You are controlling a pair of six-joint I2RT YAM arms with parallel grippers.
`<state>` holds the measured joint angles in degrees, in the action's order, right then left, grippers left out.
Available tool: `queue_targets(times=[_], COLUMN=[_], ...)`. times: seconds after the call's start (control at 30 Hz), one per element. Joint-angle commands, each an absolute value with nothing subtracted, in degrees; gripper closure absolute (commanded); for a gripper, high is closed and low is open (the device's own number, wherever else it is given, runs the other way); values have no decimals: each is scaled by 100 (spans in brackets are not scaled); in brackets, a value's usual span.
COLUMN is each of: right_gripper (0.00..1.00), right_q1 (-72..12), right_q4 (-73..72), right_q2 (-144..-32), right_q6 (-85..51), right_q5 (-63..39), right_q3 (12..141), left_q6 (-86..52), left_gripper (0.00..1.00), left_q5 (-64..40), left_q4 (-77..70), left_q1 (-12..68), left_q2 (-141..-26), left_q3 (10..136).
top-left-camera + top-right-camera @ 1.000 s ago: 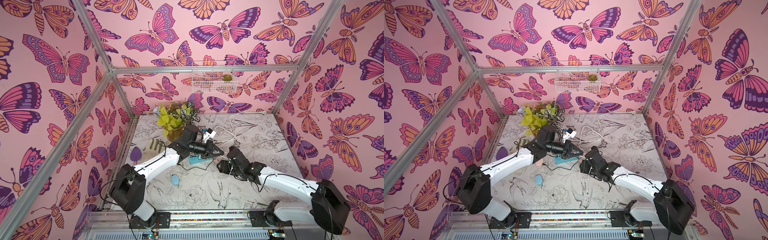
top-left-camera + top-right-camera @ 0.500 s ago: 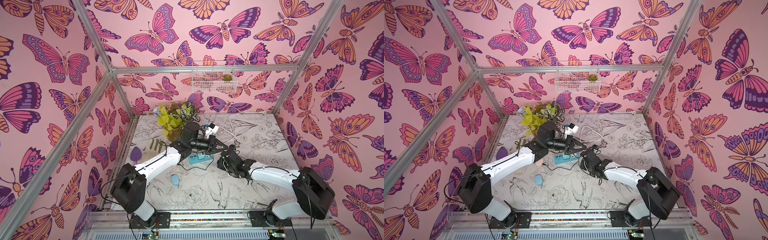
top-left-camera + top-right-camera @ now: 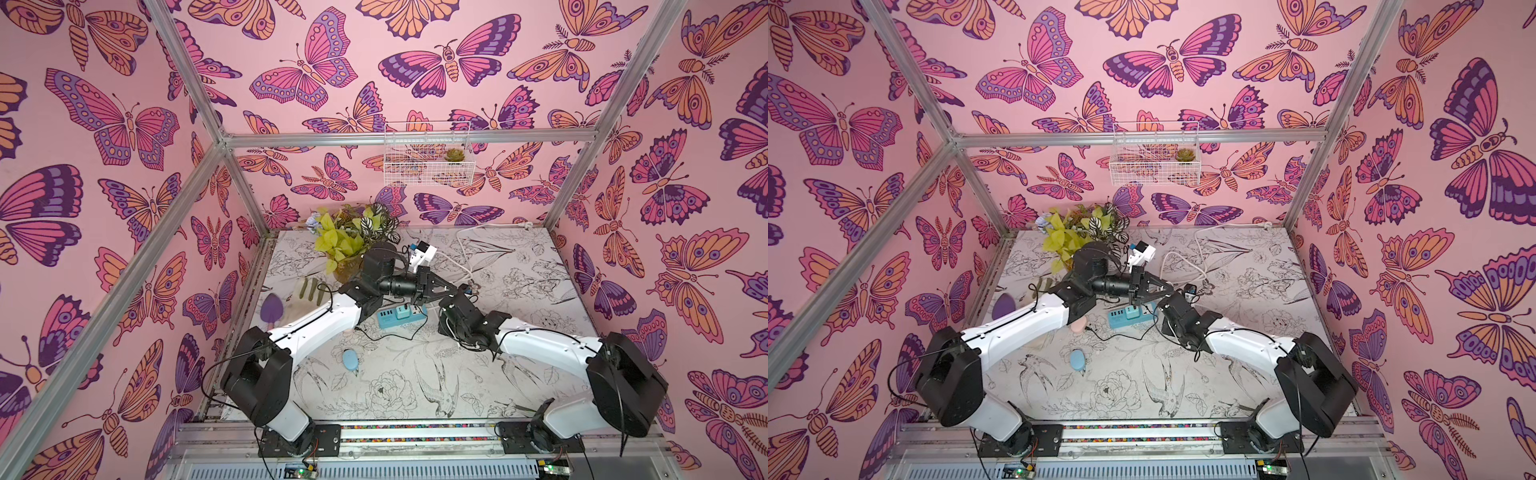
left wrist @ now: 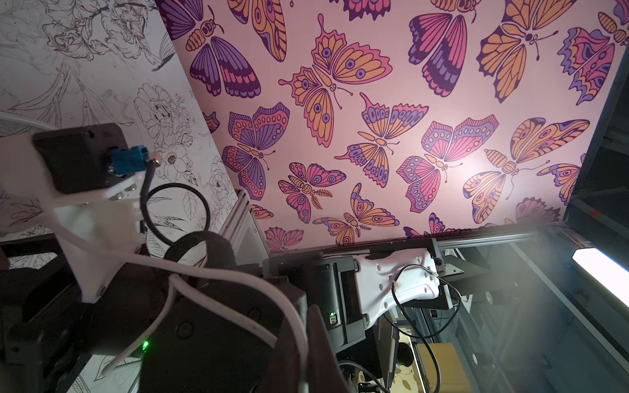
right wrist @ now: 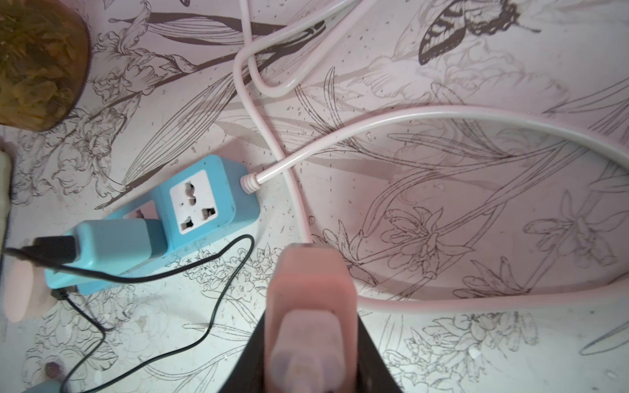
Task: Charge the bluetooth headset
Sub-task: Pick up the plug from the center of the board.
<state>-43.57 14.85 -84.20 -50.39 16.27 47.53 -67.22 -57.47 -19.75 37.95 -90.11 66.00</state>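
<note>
The right fingers [image 5: 372, 360] sit narrow around the pink headset [image 5: 309, 299], holding it over the surface [image 5: 476, 340] just beside the cord end of the blue power strip [image 5: 200, 204]. A charger [image 5: 115, 238] is plugged into the strip, and its black cable [image 5: 218, 299] lies loose beside the strip. The left fingers [image 4: 320, 360] are closed, raised near that same end. A white cord [image 4: 218, 275] crosses them; I cannot tell whether it is pinched.

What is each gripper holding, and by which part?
Right jaws flank one end of a blurred pink piece, likely the headset, grip uncertain. Left jaws are shut; a white cable crosses them, hold unclear.
</note>
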Motion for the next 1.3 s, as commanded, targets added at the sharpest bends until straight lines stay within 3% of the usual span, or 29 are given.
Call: queue_targets(times=[0.0, 0.1, 0.3, 0.63, 0.87, 1.27], right_gripper=[75, 78, 86, 92, 93, 92], right_q1=[-4354, -4156, -3485, -3005, -2892, -2874], right_q4=[1683, 1303, 1593, 1714, 2385, 3015], right_q2=[-8175, -8093, -8652, -9317, -9827, -10375], right_q6=[-4254, -3359, -1521, 887, 2427, 4516], right_q5=[1888, 1282, -1242, -2931, -3181, -2380], right_q3=[5062, 5020, 5649, 6363, 6973, 7458], left_q6=[-6765, -6779, -6655, -6495, -6456, -6434], left_gripper=[100, 100, 100, 100, 100, 100], left_q5=[-5924, -5923, -5983, -6002, -6055, -6117], left_q4=[-2030, -1966, -1503, -1136, -958, -888], left_q1=[3829, 3709, 3425, 3087, 2888, 2848], left_q2=[-8991, -8906, -8677, -8158, -7916, -7839], left_q3=[6402, 6249, 6037, 5567, 5432, 5256])
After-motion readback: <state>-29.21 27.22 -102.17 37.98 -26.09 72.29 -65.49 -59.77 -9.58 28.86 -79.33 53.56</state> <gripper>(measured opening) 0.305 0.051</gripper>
